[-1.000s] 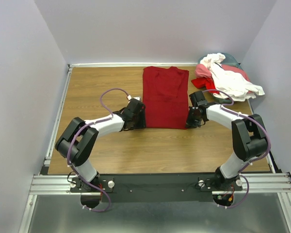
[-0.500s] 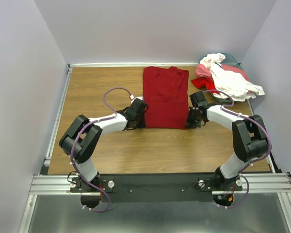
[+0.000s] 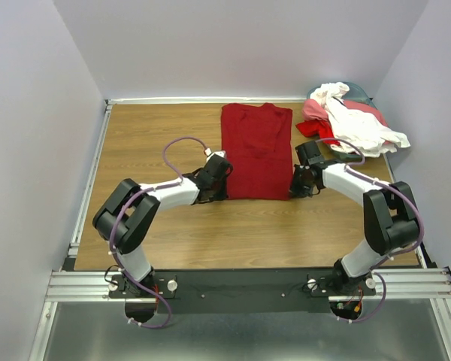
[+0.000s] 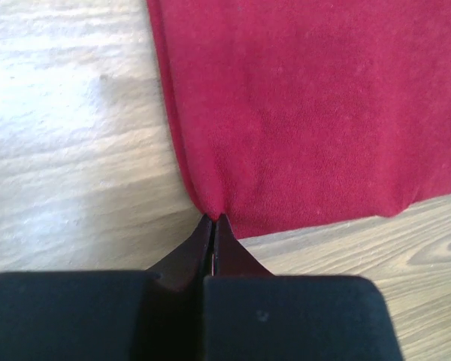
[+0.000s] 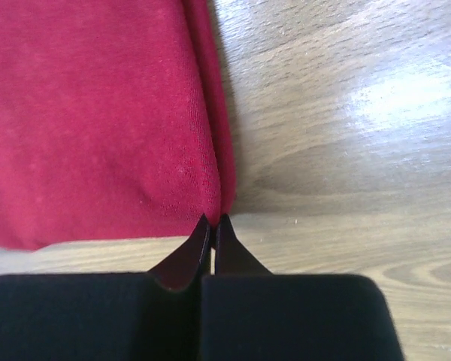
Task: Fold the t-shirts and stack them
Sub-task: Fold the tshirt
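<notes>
A dark crimson t-shirt (image 3: 256, 150) lies flat in a long folded strip at the middle of the table, collar at the far end. My left gripper (image 3: 224, 188) is shut on its near left corner (image 4: 210, 207); the cloth puckers where the tips (image 4: 213, 219) pinch it. On the other side, my right gripper (image 3: 292, 188) is shut on the near right corner (image 5: 214, 199), its tips (image 5: 213, 219) pressed together on the hem. A heap of other t-shirts (image 3: 349, 120), white, lighter red-pink and teal, sits at the far right corner.
The wooden table (image 3: 158, 135) has raised rails on the left (image 3: 90, 180) and at the back. Walls stand close on three sides. The heap lies just behind my right arm's wrist.
My left gripper slid right to the shirt's near left corner and closed on it. The right gripper pinched fully shut on the near right corner. The shirt has not moved.
</notes>
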